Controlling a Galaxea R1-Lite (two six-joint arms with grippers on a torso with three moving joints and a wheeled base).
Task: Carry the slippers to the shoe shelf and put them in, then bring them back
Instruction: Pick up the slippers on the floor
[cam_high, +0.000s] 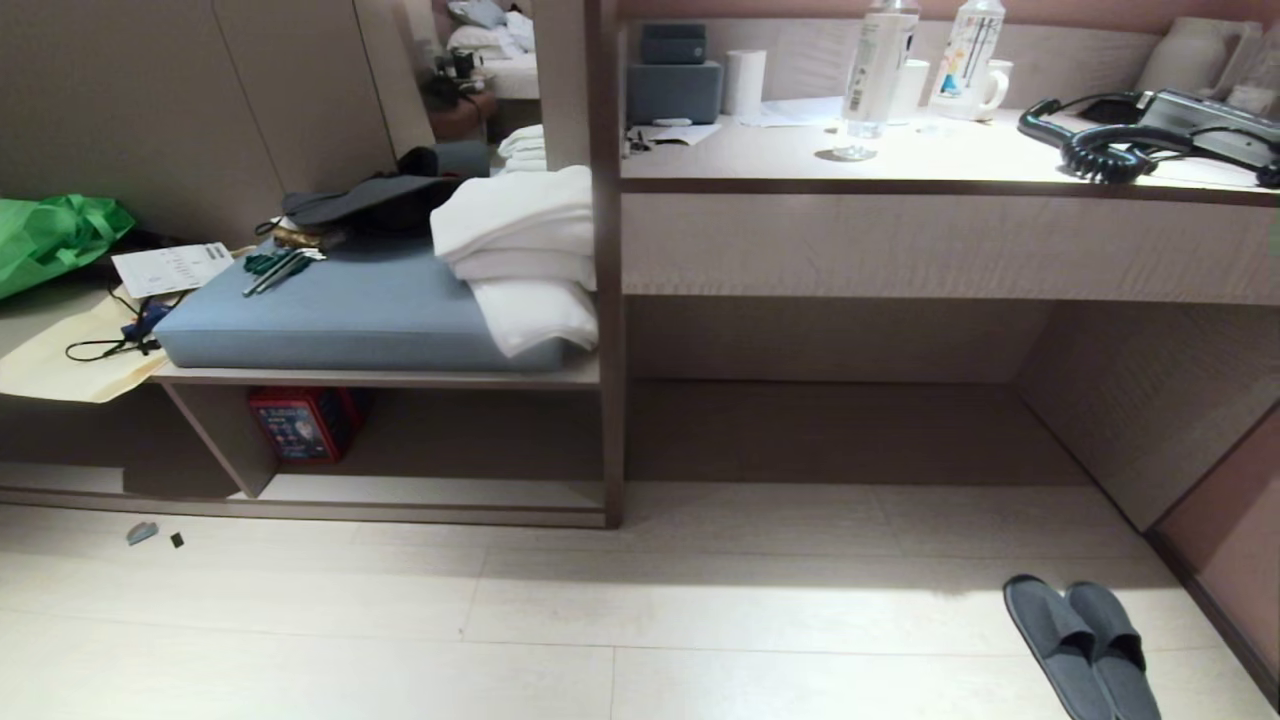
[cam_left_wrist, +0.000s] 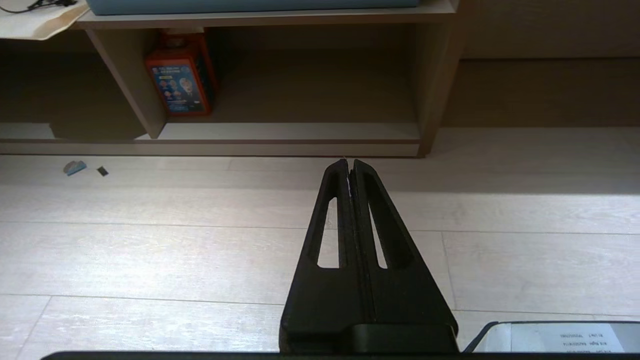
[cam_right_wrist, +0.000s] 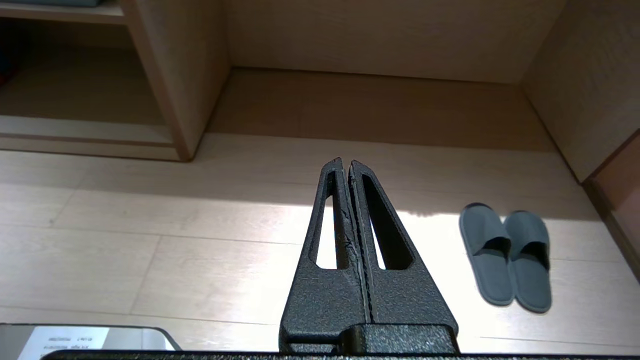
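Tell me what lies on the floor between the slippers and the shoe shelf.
Only bare floor lies between the slippers and the shoe shelf; the head view shows it.

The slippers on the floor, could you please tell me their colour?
Dark grey-blue fabric slippers, clearest in the right wrist view.

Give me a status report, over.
Left gripper and right gripper both shut, empty, above bare floor. Slippers side by side on floor, right of shoe shelf, untouched. Nothing in the way; red box inside shelf.
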